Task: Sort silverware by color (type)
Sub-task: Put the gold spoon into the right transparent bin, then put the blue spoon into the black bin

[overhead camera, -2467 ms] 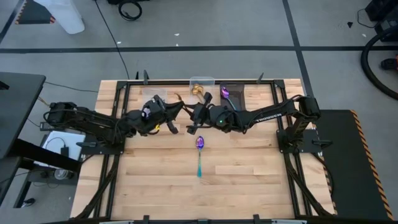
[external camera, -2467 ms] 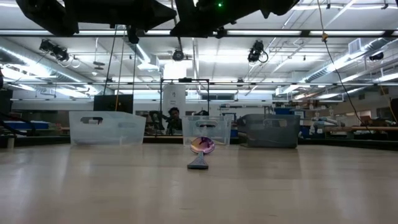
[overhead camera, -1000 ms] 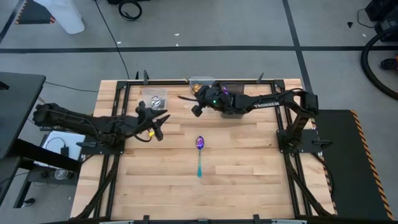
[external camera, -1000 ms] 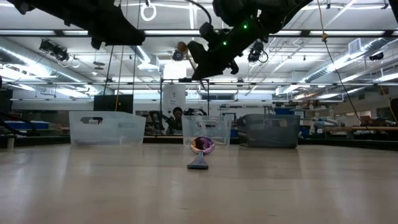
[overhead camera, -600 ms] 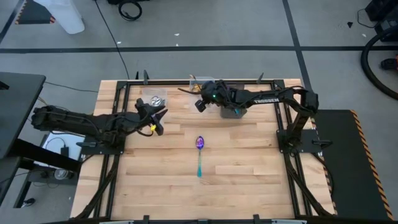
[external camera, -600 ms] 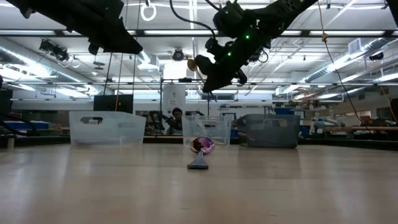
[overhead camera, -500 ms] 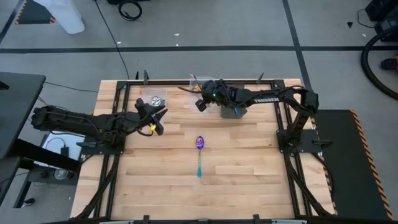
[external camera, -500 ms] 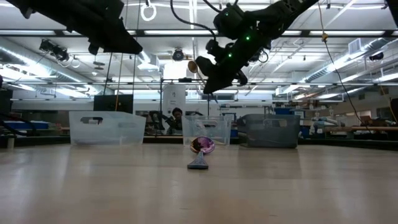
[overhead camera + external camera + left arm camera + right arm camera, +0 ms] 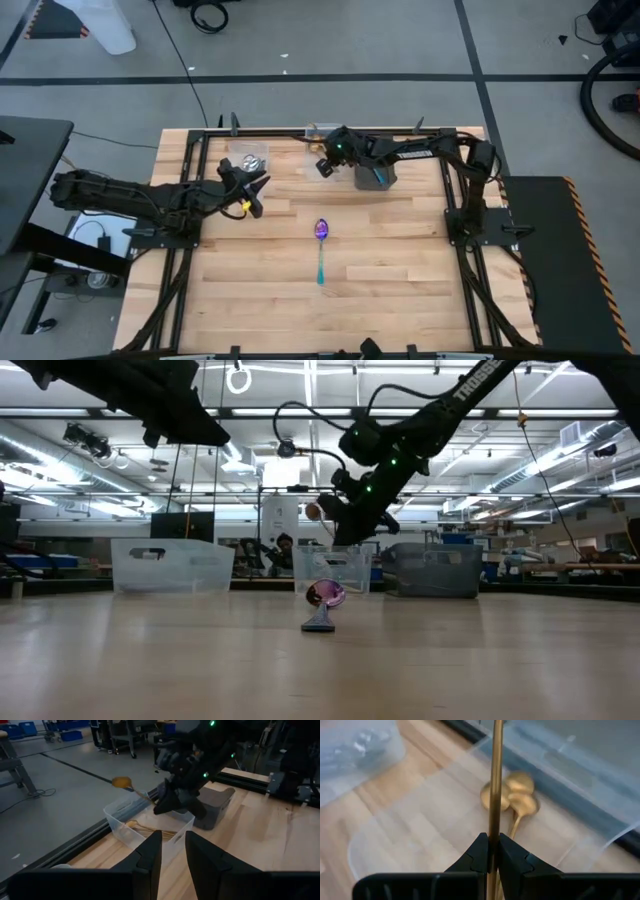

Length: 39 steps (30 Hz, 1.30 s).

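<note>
The table (image 9: 400, 300) is pale butcher-block wood, with 3 small bins along its far edge. The right gripper (image 9: 490, 851) hangs over the middle clear bin (image 9: 120, 817), its jaws clenched on the slim handle of a gold spoon (image 9: 495, 780). The handle runs straight out from between the fingertips (image 9: 476, 854), and the matte gold bowl (image 9: 313, 512) sits at the far end, raised above the bin's rim. Directly beyond the jaws, on the bin's floor, lie 3 more gold spoons (image 9: 517, 795), bowls clustered together.

The left gripper (image 9: 172, 851) hovers off to the side of that bin (near the clear bin (image 9: 248, 160) holding silver pieces), its 2 fingers standing a little apart with nothing between them.

Well apart from both sets of jaws, mid-table, lies an iridescent spoon (image 9: 321, 250): purple-blue bowl toward the bins, thin teal handle pointing away. The dark bin (image 9: 432, 570) sits beside the middle one.
</note>
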Each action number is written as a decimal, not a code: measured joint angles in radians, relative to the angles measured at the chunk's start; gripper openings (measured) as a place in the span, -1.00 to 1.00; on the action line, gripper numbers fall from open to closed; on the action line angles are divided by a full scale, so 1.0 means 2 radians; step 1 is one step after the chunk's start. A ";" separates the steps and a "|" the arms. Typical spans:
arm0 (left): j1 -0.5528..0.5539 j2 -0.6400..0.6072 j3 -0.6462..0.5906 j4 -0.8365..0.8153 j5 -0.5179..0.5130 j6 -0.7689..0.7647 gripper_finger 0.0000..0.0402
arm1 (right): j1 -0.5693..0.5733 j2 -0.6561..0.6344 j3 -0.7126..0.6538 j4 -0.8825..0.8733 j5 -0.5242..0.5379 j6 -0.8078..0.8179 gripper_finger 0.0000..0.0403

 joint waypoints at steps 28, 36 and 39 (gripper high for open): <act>0.000 0.000 0.000 -0.003 0.000 0.000 -0.53 | -0.036 0.042 0.001 -0.033 -0.103 0.062 -0.75; 0.000 0.000 0.000 -0.006 0.018 0.000 -0.53 | -0.036 0.042 0.002 -0.027 -0.103 0.059 -0.59; 0.000 0.000 0.000 -0.009 0.019 0.000 -0.53 | -0.036 0.043 0.017 -0.051 -0.104 0.050 -0.54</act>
